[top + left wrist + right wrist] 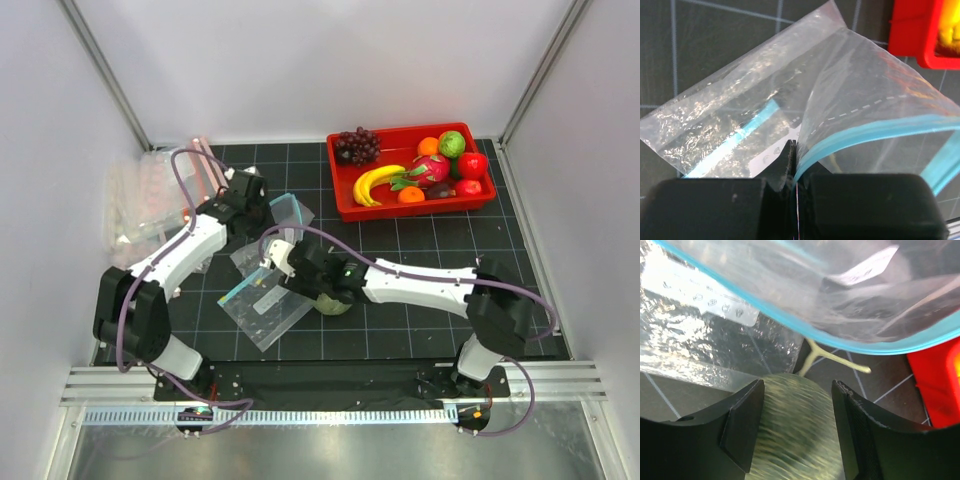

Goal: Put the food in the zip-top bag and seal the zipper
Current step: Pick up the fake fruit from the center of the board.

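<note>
Ops: Melon (795, 445) handling?

Lab: Judged rigid, smooth and round, so apt to roll or squirt out of a shallow pinch. Right gripper (796, 390) fingers part-open, over the top, not spanning the widest part. Down near the table (420, 235), just below the bag mouth; cannot tell whether resting on it. Best held across the middle.

Ops: Bag?

Lab: Zip-top bag (875, 95) thin, limp, crinkly, probably near weightless. Likely to collapse unless hung by the rim. Left gripper (792, 150) fingers fully closed on the mouth edge, pinching one end of the zipper (880, 127). Stiffest along that strip, so the right place to grab. Mouth lifted and gaping. Second clear bag (270, 315) flat on the table underneath.

Ops: Other food?

Lab: Banana (372, 183) over in the red tray (410, 212), well apart.

Ops: Text?

Lab: White label (705, 297) with small symbols on the flat bag, too blurred to read. Dashed line printed under the teal strip. No brand legible.
</note>
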Robot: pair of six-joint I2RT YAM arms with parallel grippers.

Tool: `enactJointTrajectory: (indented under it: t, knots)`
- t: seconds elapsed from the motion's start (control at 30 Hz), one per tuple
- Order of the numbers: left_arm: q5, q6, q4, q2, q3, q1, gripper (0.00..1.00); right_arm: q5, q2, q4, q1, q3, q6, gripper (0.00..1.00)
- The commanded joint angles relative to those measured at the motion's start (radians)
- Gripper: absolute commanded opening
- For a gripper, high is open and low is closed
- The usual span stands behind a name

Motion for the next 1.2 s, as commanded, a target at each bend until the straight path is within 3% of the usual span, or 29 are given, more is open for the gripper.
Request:
enactJointTrajectory:
  t: [0.0, 0.37, 0.7, 1.17]
  knots:
    - [0.072, -0.050, 0.107, -0.072, -0.048, 0.038, 0.02, 0.003, 0.020, -0.091, 0.001, 0.052, -0.011, 0.62]
    - [0.046, -0.046, 0.109, -0.129, -0.088, 0.019, 0.02, -0.053, -0.158, -0.206, 0.002, -0.074, 0.201, 0.60]
    - [0.045, -0.039, 0.098, -0.121, -0.084, 0.013, 0.02, 0.032, 0.010, -0.402, -0.001, 0.058, 0.199, 0.55]
    - [0.045, -0.032, 0.092, -0.108, -0.078, 0.013, 0.03, -0.076, 0.254, -0.530, -0.056, 0.248, 0.126, 0.52]
